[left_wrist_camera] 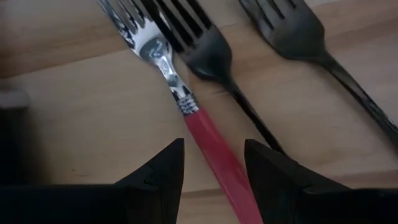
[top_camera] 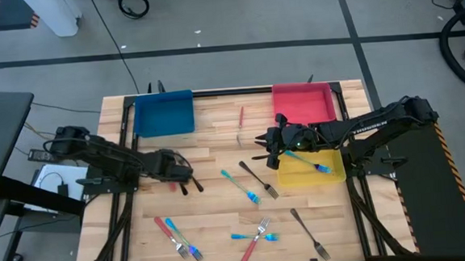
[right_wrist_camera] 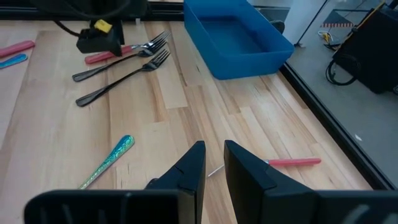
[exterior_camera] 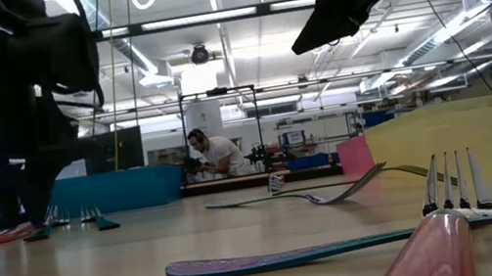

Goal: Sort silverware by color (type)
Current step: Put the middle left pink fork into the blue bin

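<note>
My left gripper is open and low over the table's left part. Its fingers stand on either side of the red handle of a fork that lies flat, beside two dark metal forks. My right gripper is nearly shut and empty, raised between the red tray and the yellow tray. A light blue fork lies in the yellow tray. Other red, blue and dark forks lie loose near the front. My left gripper comes from above and straddles the red fork's handle a little behind its metal neck, fingers across the handle. The fork lies flat on the table. Whether the fingers touch the handle cannot be told.
The blue tray stands at the far left. A thin red-handled piece lies between the blue and red trays. A blue fork and a dark fork lie mid-table. More forks lie near the front.
</note>
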`<state>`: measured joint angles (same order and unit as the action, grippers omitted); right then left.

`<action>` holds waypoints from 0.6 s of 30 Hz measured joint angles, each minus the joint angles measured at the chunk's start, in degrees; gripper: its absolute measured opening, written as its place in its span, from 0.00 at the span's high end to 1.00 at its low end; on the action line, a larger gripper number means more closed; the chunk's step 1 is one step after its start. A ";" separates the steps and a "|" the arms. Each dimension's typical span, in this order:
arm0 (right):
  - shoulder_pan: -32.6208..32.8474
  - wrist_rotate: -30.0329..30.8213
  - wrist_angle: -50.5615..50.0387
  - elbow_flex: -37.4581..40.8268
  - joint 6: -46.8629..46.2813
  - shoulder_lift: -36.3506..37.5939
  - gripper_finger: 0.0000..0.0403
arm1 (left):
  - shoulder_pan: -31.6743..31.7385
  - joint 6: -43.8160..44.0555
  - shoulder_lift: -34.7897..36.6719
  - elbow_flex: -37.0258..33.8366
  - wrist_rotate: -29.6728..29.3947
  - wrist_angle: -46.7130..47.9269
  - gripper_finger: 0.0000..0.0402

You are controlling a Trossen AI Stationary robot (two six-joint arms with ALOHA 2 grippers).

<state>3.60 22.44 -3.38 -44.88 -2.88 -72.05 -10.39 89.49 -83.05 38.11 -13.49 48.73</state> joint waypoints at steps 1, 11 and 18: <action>0.00 0.00 0.01 0.00 0.04 0.00 0.83 | 0.22 0.00 -0.53 0.00 0.04 -0.59 0.58; 0.00 0.00 0.37 0.00 0.09 0.01 0.83 | 0.59 -1.37 -3.82 0.25 0.92 -1.19 0.60; -0.01 0.00 0.37 0.00 0.09 0.00 0.83 | 0.54 -3.20 -3.80 0.24 2.03 -0.84 0.72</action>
<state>3.58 22.44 -3.01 -44.88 -2.79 -72.05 -9.85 86.29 -86.85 38.35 -11.45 47.89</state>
